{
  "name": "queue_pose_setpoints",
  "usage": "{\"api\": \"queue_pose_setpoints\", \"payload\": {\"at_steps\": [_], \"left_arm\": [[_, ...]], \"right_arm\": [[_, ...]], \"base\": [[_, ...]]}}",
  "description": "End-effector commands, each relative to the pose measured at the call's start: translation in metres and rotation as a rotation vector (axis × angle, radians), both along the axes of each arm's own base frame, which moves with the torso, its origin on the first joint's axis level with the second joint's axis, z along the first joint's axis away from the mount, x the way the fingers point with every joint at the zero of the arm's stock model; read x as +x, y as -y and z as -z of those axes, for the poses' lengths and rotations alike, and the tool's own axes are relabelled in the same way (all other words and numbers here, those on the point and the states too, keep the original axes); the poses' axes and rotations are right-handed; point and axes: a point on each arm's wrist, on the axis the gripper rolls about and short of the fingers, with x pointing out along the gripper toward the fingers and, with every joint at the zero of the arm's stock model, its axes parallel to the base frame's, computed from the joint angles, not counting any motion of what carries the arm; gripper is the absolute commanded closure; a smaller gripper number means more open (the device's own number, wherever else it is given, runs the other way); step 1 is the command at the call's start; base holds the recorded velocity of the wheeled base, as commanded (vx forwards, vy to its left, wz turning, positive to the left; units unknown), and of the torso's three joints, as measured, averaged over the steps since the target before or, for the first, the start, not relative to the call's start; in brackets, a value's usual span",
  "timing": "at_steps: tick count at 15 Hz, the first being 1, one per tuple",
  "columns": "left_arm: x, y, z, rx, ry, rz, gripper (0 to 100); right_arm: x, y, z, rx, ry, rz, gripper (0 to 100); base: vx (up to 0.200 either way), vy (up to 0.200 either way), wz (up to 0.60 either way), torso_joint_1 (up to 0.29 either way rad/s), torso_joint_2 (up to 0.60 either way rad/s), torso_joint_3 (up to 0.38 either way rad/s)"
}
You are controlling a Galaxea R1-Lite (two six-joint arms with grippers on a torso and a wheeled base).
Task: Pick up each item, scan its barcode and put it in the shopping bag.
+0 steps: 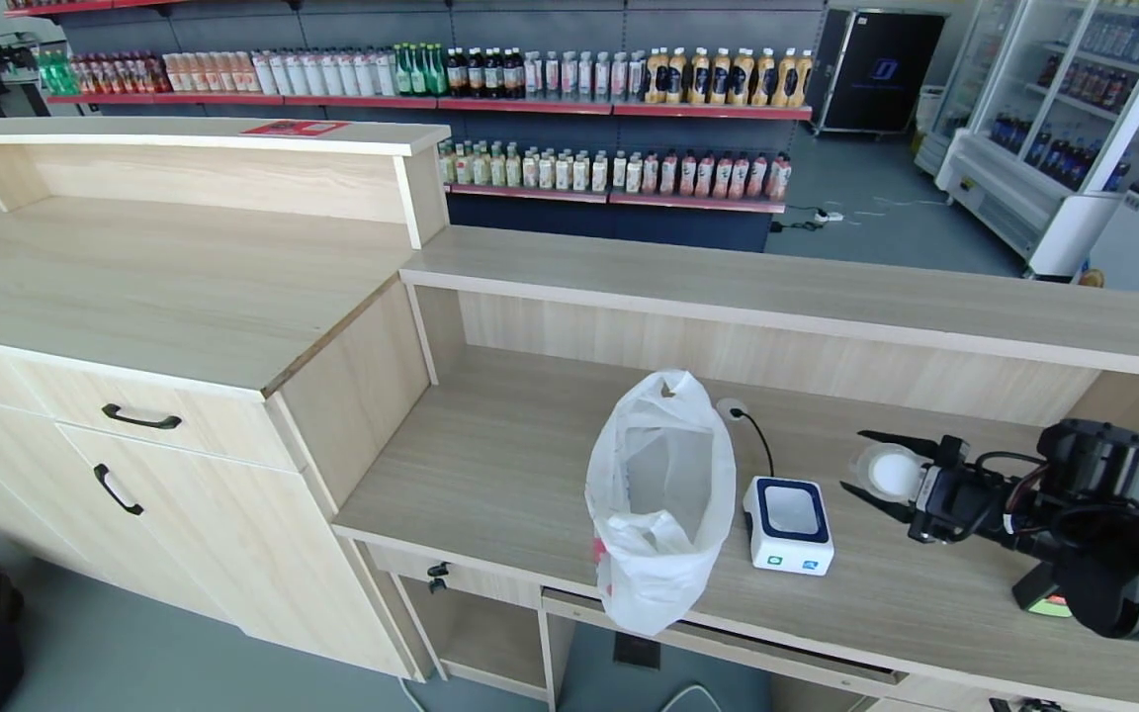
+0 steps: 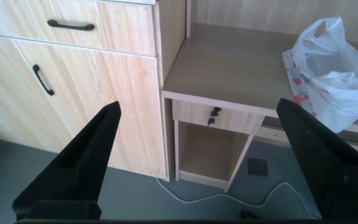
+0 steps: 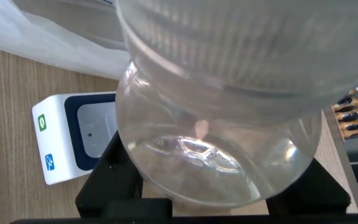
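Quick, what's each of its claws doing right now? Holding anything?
Left gripper: open, holding nothing.
Right gripper: closed on a clear bottle.

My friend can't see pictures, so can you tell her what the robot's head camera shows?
The robot's right gripper holds a clear bottle over a wooden counter, to the right of a small white scanner. An open white shopping bag stands left of the scanner, and shelves of drinks line the shop behind.
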Motion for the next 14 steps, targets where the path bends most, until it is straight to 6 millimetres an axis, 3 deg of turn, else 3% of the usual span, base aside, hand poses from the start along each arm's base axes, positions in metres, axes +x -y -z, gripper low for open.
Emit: {"api": "queue_pose_setpoints", "payload": {"at_steps": [1, 14], "left_arm": [[0.000, 0.000, 0.000, 0.000, 0.001, 0.000, 0], [0.000, 0.000, 0.000, 0.000, 0.001, 0.000, 0]], "right_arm": [[0.001, 0.000, 0.002, -0.001, -0.003, -0.002, 100], [0.011, -0.001, 0.016, -0.011, 0.010, -0.055, 100]], "base": [[0.000, 0.000, 0.00, 0.000, 0.00, 0.000], [0.000, 0.000, 0.00, 0.000, 0.00, 0.000]]}}
